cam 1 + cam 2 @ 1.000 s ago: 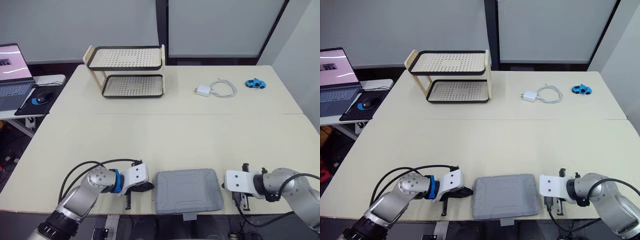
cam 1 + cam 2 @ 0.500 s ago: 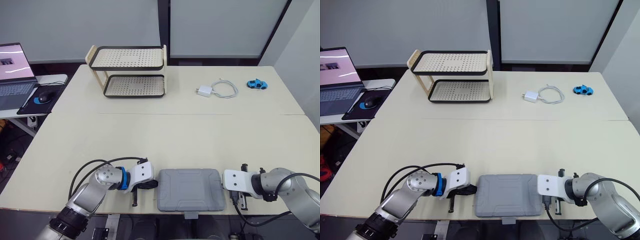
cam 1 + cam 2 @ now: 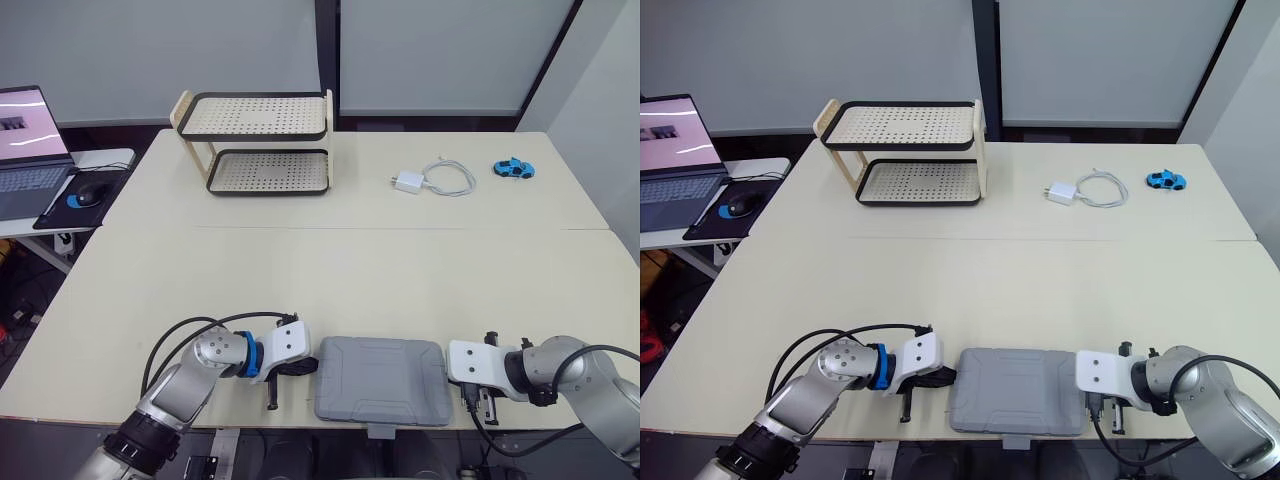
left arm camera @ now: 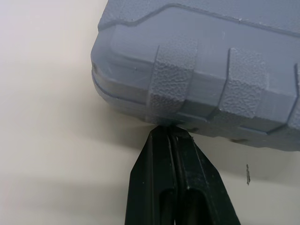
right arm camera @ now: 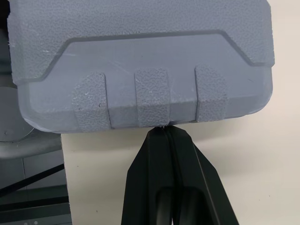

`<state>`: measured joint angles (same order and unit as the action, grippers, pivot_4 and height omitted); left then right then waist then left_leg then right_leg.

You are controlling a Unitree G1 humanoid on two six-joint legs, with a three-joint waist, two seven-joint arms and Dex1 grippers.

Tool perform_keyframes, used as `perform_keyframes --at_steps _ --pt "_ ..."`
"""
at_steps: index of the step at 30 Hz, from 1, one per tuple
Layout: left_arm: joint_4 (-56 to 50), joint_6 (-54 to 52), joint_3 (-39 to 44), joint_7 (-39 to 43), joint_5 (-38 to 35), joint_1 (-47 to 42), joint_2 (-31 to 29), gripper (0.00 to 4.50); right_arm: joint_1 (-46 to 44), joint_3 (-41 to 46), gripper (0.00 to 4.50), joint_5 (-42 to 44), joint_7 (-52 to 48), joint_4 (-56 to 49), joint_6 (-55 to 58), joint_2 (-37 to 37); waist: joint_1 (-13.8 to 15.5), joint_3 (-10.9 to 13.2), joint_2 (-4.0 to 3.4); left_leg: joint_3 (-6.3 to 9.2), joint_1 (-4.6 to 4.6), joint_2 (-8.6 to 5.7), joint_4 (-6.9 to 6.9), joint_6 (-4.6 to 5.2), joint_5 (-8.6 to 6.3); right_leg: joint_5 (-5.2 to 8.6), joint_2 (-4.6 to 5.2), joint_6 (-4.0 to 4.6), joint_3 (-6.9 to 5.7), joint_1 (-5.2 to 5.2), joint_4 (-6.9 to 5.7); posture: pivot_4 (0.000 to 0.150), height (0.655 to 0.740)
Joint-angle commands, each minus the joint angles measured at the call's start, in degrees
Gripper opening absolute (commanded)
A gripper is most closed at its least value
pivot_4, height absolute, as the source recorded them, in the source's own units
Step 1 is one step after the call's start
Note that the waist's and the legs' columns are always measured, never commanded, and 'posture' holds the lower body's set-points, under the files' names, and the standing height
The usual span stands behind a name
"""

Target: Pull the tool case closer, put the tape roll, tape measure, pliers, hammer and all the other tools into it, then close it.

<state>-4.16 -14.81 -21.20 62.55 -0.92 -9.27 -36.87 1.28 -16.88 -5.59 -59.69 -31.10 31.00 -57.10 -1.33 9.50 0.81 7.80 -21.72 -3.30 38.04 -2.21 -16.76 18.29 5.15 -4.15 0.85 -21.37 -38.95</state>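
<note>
The grey tool case (image 3: 380,378) lies shut and flat at the table's front edge, and its front latch (image 3: 381,431) hangs over the rim. My left gripper (image 3: 308,368) is at the case's left side. It is shut, and its fingertips (image 4: 161,133) touch the bottom of the side wall. My right gripper (image 5: 166,130) is at the case's right side, also shut, with its tips against the ribbed end wall. Neither gripper holds anything.
A two-tier perforated rack (image 3: 258,142) stands at the back left. A white charger with its cable (image 3: 430,179) and a blue toy car (image 3: 511,167) lie at the back right. A laptop (image 3: 25,140) and a mouse (image 3: 85,195) sit on a side table to the left.
The view has shifted slightly. My left gripper has edged right, up against the case's left side. The case and the right gripper have hardly moved.
</note>
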Motion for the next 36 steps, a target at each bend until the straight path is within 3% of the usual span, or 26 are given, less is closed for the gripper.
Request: perform_keyframes --at_steps 1,29,33,36 --pt "-3.8 0.0 -1.3 1.7 -1.0 -0.2 0.0 0.0 -0.5 0.9 0.04 0.6 0.1 -1.6 -1.1 0.1 0.0 0.0 0.0 0.0 0.0 0.0 0.0 0.0 0.0 0.0 0.0 0.0 0.0 0.0 0.0 0.15 0.7318" --pt "-2.2 1.1 0.3 1.3 -0.6 -0.4 -1.4 0.0 1.0 2.4 0.04 0.6 0.2 -1.1 -0.6 -1.1 -0.1 0.0 0.0 0.0 0.0 0.0 0.0 0.0 0.0 0.0 0.0 0.0 0.0 0.0 -0.01 0.15 0.7318" --pt "-2.9 1.2 3.5 1.7 -1.8 1.3 -4.6 0.0 3.1 6.5 0.04 1.9 0.0 -1.4 -1.9 -2.8 -0.1 0.0 0.0 0.0 0.0 0.01 0.01 0.0 0.0 0.0 0.0 0.0 0.0 -0.01 -0.01 0.15 0.7318" --pt "-5.1 0.9 10.5 3.5 -6.0 4.6 -9.5 0.0 7.8 15.4 0.04 4.5 -0.5 -1.7 -9.3 -4.2 -0.2 0.0 0.0 0.01 0.0 0.05 -0.02 0.0 0.0 0.0 -0.01 0.0 -0.01 -0.03 -0.02 0.15 0.7318"
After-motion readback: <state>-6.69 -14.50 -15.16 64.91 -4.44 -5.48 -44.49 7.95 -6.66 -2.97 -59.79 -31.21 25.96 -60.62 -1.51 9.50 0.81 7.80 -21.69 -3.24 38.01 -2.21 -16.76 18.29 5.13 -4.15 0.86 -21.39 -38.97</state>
